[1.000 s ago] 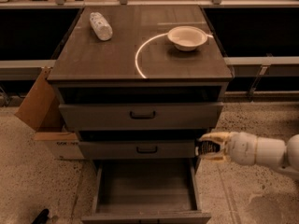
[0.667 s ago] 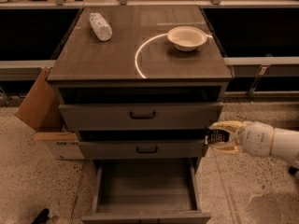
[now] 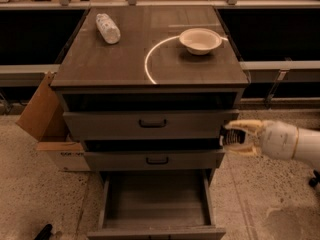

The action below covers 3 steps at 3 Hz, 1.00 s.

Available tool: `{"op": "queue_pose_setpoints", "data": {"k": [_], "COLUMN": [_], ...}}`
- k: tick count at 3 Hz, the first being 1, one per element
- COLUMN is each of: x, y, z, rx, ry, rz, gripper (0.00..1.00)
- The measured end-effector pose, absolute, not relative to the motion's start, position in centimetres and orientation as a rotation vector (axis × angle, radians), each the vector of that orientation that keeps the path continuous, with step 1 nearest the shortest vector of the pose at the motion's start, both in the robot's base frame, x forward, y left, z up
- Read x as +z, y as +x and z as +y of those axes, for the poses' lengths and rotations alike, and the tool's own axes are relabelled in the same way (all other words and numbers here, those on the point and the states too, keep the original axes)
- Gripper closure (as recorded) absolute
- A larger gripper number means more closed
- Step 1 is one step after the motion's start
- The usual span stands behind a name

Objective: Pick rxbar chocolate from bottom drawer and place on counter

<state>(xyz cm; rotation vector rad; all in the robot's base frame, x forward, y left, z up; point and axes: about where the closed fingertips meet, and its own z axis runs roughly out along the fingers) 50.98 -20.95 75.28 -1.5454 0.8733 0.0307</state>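
My gripper (image 3: 235, 138) is at the right side of the cabinet, level with the gap between the two upper drawers. It is shut on the rxbar chocolate (image 3: 229, 138), a small black bar with pale lettering held between the pale fingers (image 3: 247, 126). The bottom drawer (image 3: 112, 204) is pulled open below and left of the gripper, and its grey tray interior shows nothing in it. The counter (image 3: 120, 59), a wood-grain top with a white arc, lies above and left of the gripper.
A white bowl (image 3: 200, 40) sits on the counter at the right rear. A white-labelled bottle (image 3: 108, 28) lies at its left rear. The two upper drawers with black handles (image 3: 152, 123) are nearly closed. An open cardboard box (image 3: 42, 116) stands left of the cabinet.
My gripper has risen with the bar from beside the middle drawer to the level of the top drawer, staying to the right of the cabinet.
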Motion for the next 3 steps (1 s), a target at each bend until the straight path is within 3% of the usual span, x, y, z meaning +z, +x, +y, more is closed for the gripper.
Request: {"op": "queue_pose_setpoints", "data": {"k": [3], "x": [90.8], "y": [54.1], "z": [-17.1], "rx": [-0.195], "ry": [-1.746], "rz": [0.645], "gripper": [1.00]}}
